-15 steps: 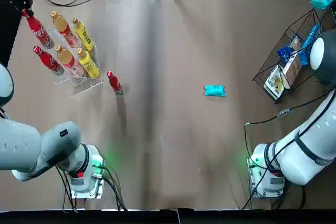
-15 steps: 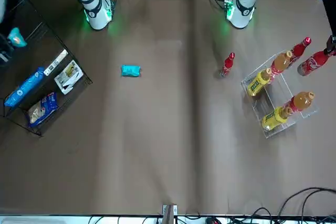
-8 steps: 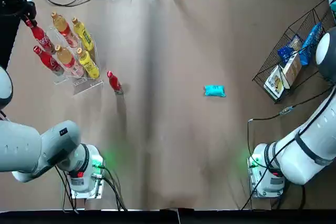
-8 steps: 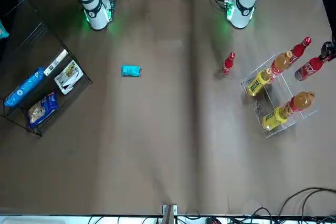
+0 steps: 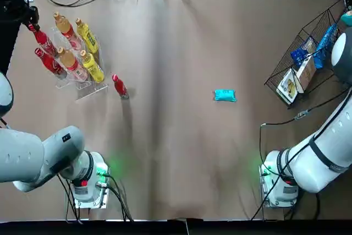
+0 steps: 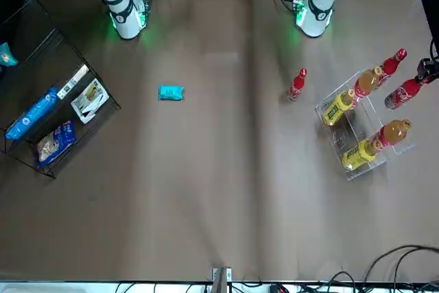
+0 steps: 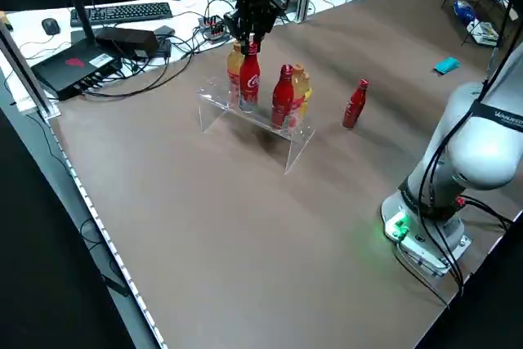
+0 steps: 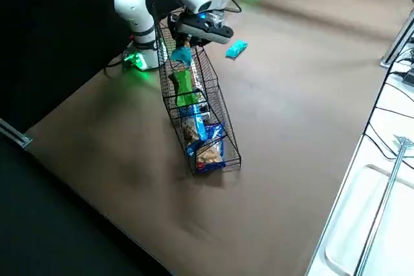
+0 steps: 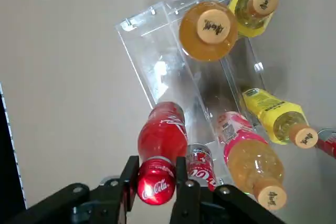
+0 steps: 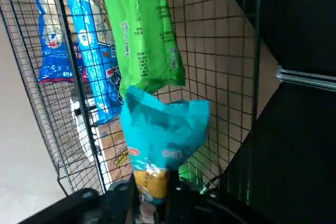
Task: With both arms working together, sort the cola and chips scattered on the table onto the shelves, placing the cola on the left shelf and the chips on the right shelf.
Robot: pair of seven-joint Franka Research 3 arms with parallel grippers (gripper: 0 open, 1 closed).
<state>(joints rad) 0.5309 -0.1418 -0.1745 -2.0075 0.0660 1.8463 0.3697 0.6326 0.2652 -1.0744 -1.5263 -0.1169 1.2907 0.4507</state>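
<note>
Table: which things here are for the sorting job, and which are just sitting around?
For the job:
held cola in left gripper; racked cola; loose cola; held teal chips in right gripper; loose teal chips; green chips; clear rack; wire basket.

Just lying about:
orange bottles; yellow bottles; blue bags; white box.

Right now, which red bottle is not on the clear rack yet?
The small red bottle standing alone on the table beside the clear rack. One stands on it, another the left gripper holds.
</note>
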